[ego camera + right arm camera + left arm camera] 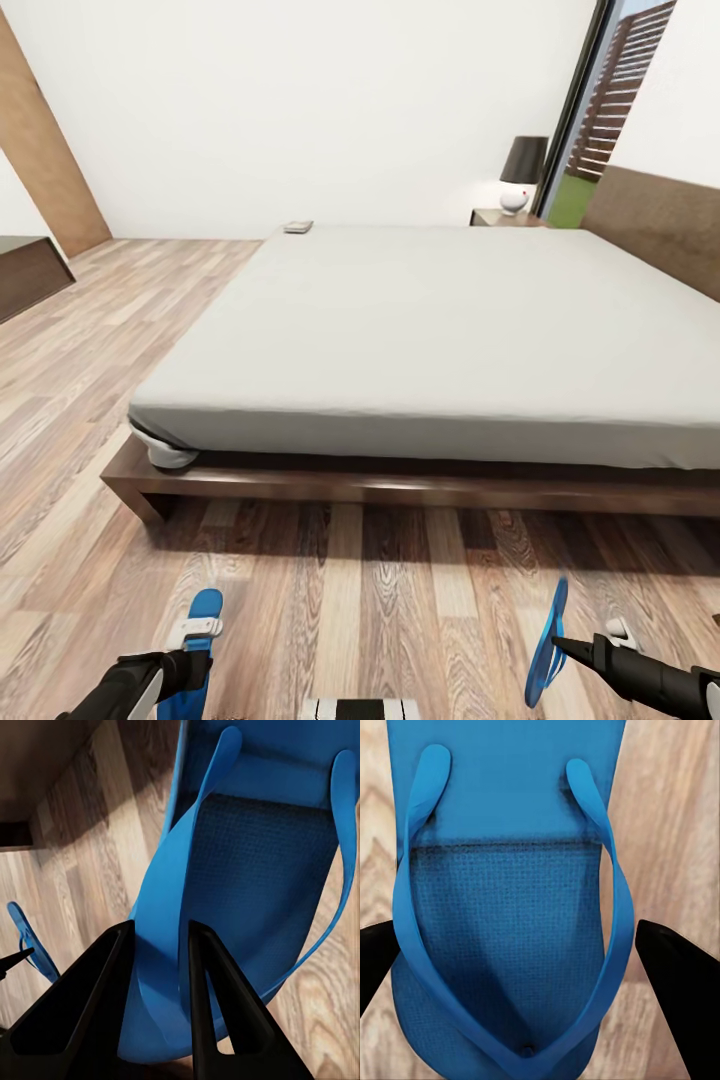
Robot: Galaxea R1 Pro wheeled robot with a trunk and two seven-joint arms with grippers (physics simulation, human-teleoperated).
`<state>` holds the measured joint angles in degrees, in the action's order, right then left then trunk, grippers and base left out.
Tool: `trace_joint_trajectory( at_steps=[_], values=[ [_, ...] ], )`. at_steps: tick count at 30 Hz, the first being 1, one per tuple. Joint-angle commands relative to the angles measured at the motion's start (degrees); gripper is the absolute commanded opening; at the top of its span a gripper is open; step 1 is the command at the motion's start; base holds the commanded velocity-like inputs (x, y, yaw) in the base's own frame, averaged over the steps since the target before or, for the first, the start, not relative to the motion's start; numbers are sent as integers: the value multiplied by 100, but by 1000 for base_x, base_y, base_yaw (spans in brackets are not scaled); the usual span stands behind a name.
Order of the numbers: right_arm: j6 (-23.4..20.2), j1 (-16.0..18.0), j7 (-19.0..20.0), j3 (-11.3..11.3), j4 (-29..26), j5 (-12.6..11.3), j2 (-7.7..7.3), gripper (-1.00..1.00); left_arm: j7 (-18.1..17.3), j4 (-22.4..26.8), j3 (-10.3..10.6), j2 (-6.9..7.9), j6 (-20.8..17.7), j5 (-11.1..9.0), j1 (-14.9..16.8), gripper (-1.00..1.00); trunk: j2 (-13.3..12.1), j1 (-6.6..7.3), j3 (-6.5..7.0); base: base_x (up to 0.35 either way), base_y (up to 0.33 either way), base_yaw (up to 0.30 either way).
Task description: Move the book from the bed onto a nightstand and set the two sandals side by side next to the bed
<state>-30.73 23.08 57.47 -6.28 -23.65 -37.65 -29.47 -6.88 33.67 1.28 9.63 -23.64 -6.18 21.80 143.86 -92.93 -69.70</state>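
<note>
The right-hand sandal (pixel 547 645) hangs on edge, sole vertical, at about five o'clock in the head view, and the right gripper (pixel 159 937) has its two black fingers pressed together on the sandal's side strap and rim, as the right wrist view shows close up. The other sandal (pixel 193 640) is held above the wood floor (pixel 380 600) at about seven o'clock, toe end toward the bed (pixel 430 340); the left gripper (pixel 540 952) sits over it with its fingers spread wide, one on each side of the sole, gripping it between them, so it looks to have that sandal already grasped. The two sandals are well apart, with bare planks between them, both in front of the bed's dark frame. The step in hand seems to be picking up the second sandal while the right gripper still holds its own. To place them well afterwards, the right arm should carry its sandal toward nine o'clock until it is just beside the other one, roll the wrist so the sole faces down and the straps up, match the toe direction, lower until the sole rests on the planks, and only then open. Releasing while it hangs on edge would likely let it tip over or land askew. The book (pixel 298 227) lies on the far corner of the mattress near twelve o'clock, and a nightstand (pixel 498 216) with a lamp (pixel 521 172) stands beyond the bed at one o'clock.
</note>
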Motion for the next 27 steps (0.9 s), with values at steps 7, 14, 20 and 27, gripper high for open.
trace_joint_trajectory(
  at_steps=[7,14,20,27],
  values=[
    [-47,5,3,-28,-1,-67,-6,-100,-6,26,20,0,21,-71,4,-100,12,-17,-160,0,0,0],
    [-47,3,9,-30,-13,-75,-6,-100,3,640,20,9,-738,-69,407,-100,12,-17,-160,0,0,0],
    [-47,3,10,-30,-17,-76,-6,-100,-6,716,5,171,-1432,-77,830,-100,12,-17,-160,0,0,0],
    [-47,3,10,-31,-20,-74,-6,-100,10,718,4,216,-1469,-72,876,-100,13,-19,-183,0,0,0]
  ],
)
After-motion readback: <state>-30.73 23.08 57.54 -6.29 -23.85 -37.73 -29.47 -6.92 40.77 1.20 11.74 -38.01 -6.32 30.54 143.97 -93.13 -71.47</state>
